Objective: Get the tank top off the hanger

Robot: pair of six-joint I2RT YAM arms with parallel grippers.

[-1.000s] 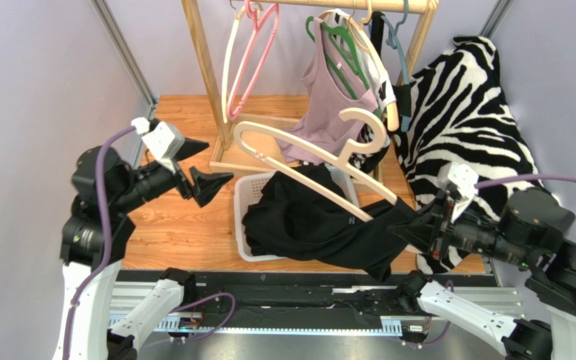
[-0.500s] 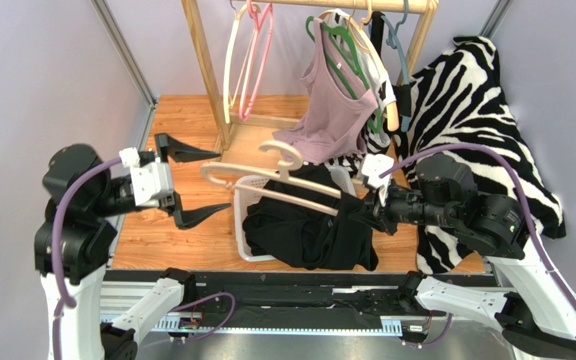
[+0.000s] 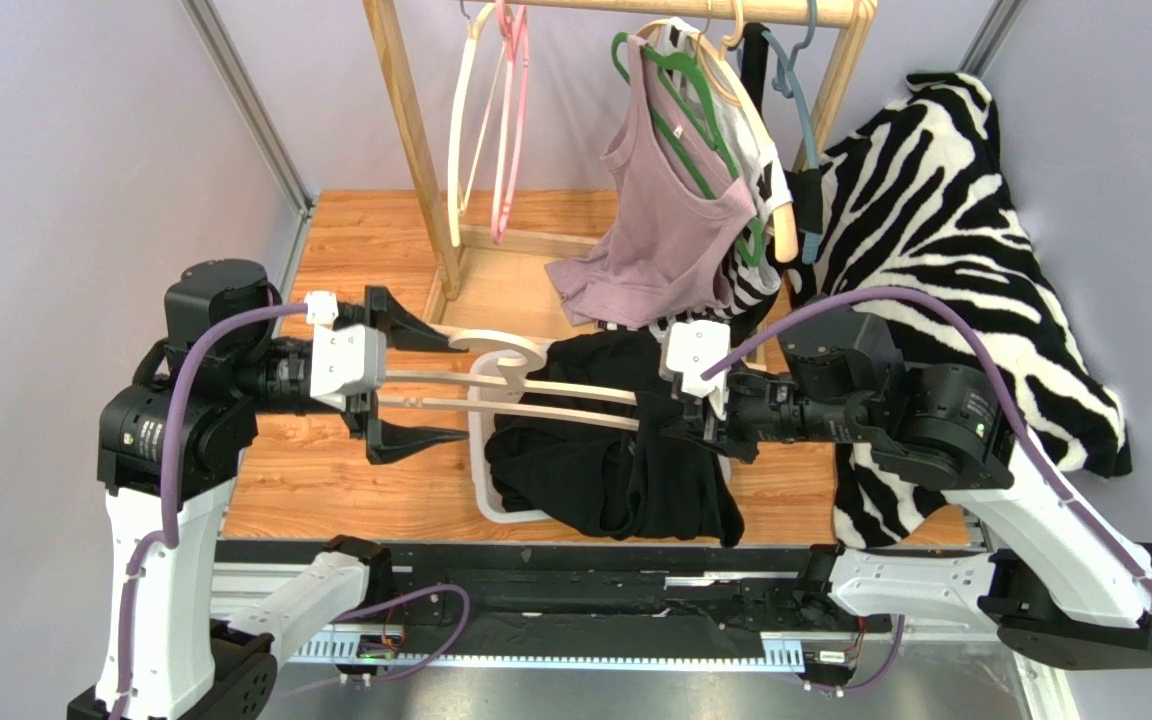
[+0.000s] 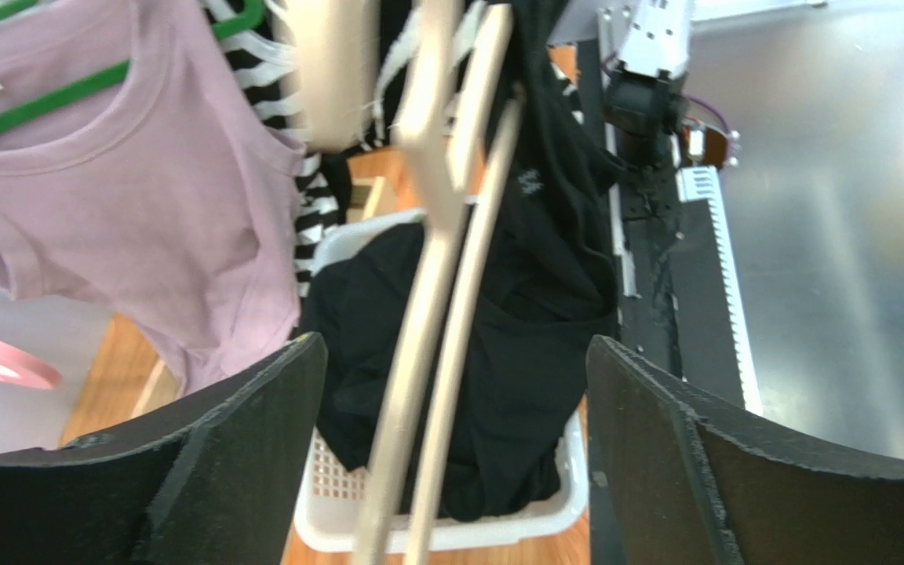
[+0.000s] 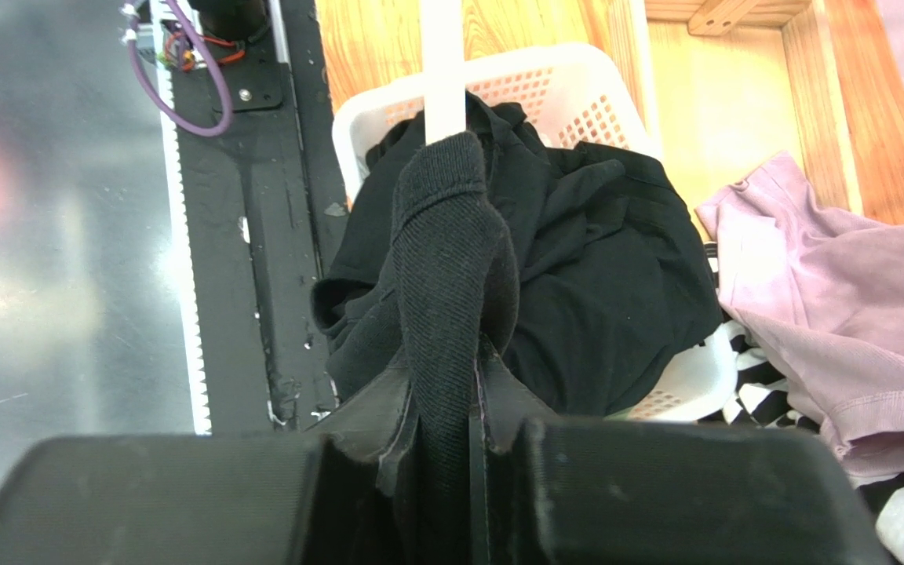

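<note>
black tank top [image 3: 612,450]: one end is wrapped over the right-hand end of the cream hanger [image 3: 537,390]; the rest sags down as a dark heap into the white basket [image 3: 480,483] at the middle of the table.
tank top, right wrist view: a ribbed fold [image 5: 451,236] rises between the fingers and covers the tip of the hanger [image 5: 443,71].
cream hanger: lies nearly level above the basket, hook end to the left, its two thin bars running toward the right arm.
right gripper [image 3: 680,425]: pressed together on the black fold, with the hanger end inside it.
left gripper [image 3: 447,381]: spread wide, one finger on each side of the hanger's hook end; the left wrist view shows gaps between the bars [image 4: 433,294] and both fingers [image 4: 245,447].
white basket: stands on the wooden tabletop [image 3: 312,465], between the two grippers and just below them.
wooden rack [image 3: 409,135]: behind the basket, carrying a mauve top [image 3: 665,210] on a green hanger [image 3: 687,83] and a bare pink hanger [image 3: 507,150].
zebra cloth [image 3: 958,225]: draped at the right, behind the right arm.
</note>
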